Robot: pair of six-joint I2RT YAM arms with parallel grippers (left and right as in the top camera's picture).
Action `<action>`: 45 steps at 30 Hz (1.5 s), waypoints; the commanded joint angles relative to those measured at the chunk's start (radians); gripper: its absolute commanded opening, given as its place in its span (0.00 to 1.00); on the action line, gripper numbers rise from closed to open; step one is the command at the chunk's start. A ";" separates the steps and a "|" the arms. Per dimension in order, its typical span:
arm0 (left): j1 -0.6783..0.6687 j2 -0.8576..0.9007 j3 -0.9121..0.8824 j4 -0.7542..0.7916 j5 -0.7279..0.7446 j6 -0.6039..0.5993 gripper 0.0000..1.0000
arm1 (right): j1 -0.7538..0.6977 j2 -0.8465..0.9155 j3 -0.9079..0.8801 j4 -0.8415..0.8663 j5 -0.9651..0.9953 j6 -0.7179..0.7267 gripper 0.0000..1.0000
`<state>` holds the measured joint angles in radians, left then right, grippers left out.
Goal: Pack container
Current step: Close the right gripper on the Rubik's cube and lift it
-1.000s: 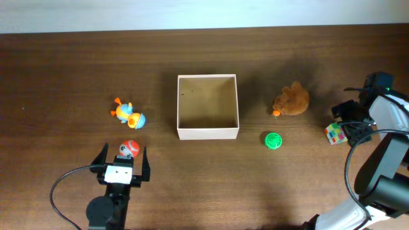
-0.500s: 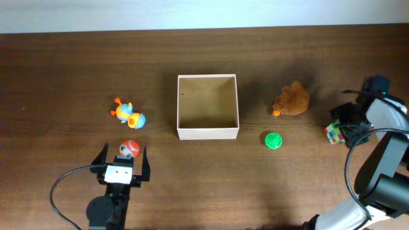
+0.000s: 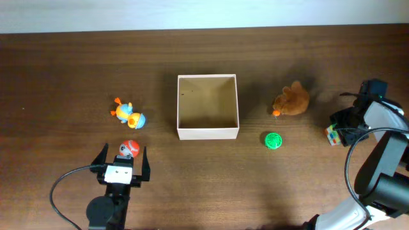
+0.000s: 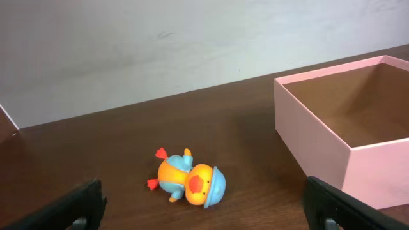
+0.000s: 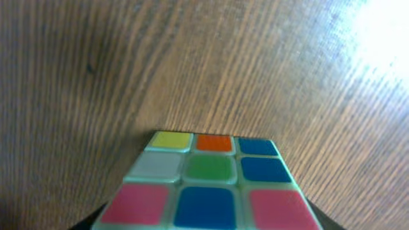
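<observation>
"What does the left arm (image 3: 101, 211) look like?"

"Black all over, with a round joint at its base and a white block (image 3: 119, 171) with small dark marks near the wrist. The left gripper (image 3: 124, 151) has two thin black fingers (image 3: 102, 155), flared like a fork."

"Any cables?"

"One black cable (image 3: 55, 186) loops out from the arm's side."

"And the right arm (image 3: 386, 185)?"

"It's bulkier, with dark rounded segments, a white shell (image 3: 383, 115) near the wrist and a pale link (image 3: 345, 217) low down. Its own black cable curves alongside."

"And the left wrist view?"

"Only matte black fingertips (image 4: 80, 204) in the lower corners."
</observation>
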<state>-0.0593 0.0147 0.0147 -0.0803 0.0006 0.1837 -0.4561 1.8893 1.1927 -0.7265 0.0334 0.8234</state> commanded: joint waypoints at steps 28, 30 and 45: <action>0.004 -0.009 -0.005 -0.002 0.007 0.013 0.99 | -0.002 -0.058 0.182 0.016 -0.490 -0.456 0.47; 0.004 -0.009 -0.005 -0.002 0.007 0.013 0.99 | -0.002 -0.078 0.202 0.017 -0.584 -0.522 0.42; 0.004 -0.009 -0.005 -0.002 0.007 0.013 0.99 | 0.120 -0.238 0.238 0.040 -1.104 -0.615 0.57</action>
<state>-0.0593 0.0147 0.0147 -0.0803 0.0006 0.1837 -0.4103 1.6966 1.4101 -0.6952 -0.9276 0.2390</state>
